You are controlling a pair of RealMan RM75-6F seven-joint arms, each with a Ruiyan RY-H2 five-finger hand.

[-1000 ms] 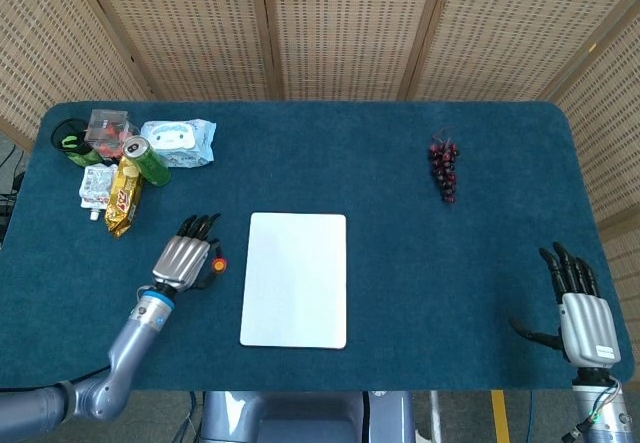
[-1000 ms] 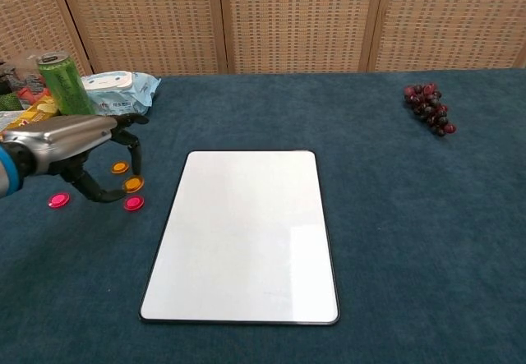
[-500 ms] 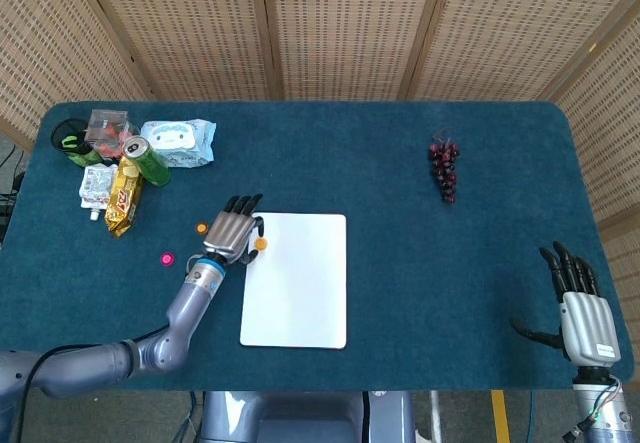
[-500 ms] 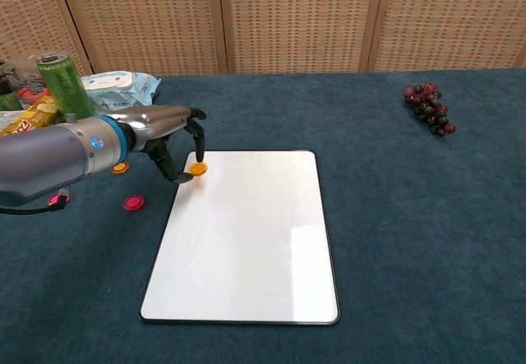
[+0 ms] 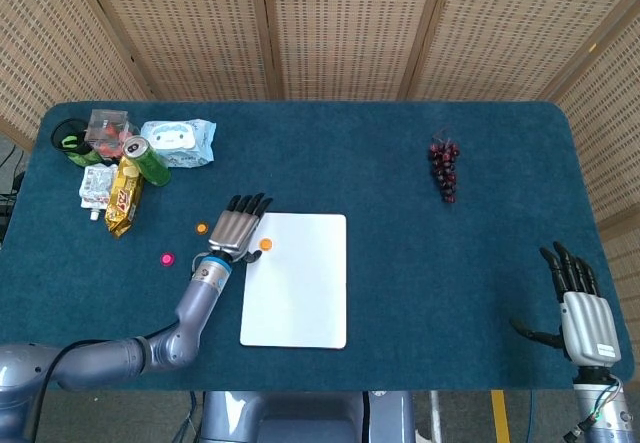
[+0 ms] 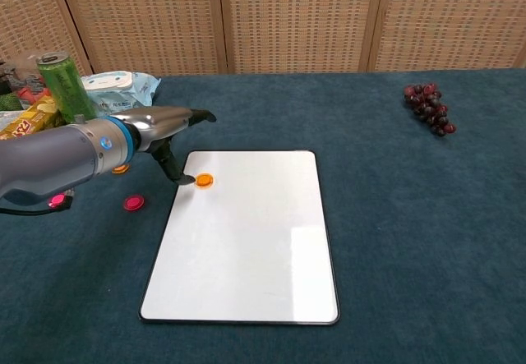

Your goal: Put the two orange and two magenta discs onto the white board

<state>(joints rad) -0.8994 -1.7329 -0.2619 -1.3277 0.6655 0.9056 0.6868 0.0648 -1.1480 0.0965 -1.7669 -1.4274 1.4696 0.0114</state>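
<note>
The blue surface (image 6: 427,241) carries the white board (image 6: 246,241) at its middle, and this is where we see the change. A second ago our left robot hand (image 5: 240,229) was out over the cluster of discs to the left of the board; half a second ago it was at the board's upper left corner with an orange disc between thumb and finger. Now that orange disc (image 6: 205,180) lies flat on the board near that corner, and the fingers have spread apart, the thumb tip just beside the disc and holding nothing. Our right robot hand (image 5: 582,308) has not moved: it rests open near the right front edge of the surface, well apart from everything.

We judge one of four discs delivered. Left on the surface, to the left of the board, are the second orange disc (image 5: 201,228), largely hidden behind our forearm in the chest view, a magenta disc (image 6: 133,203) near the board's edge, and another magenta disc (image 6: 58,200) further left. The next move, as we see it, is back to that group.
</note>
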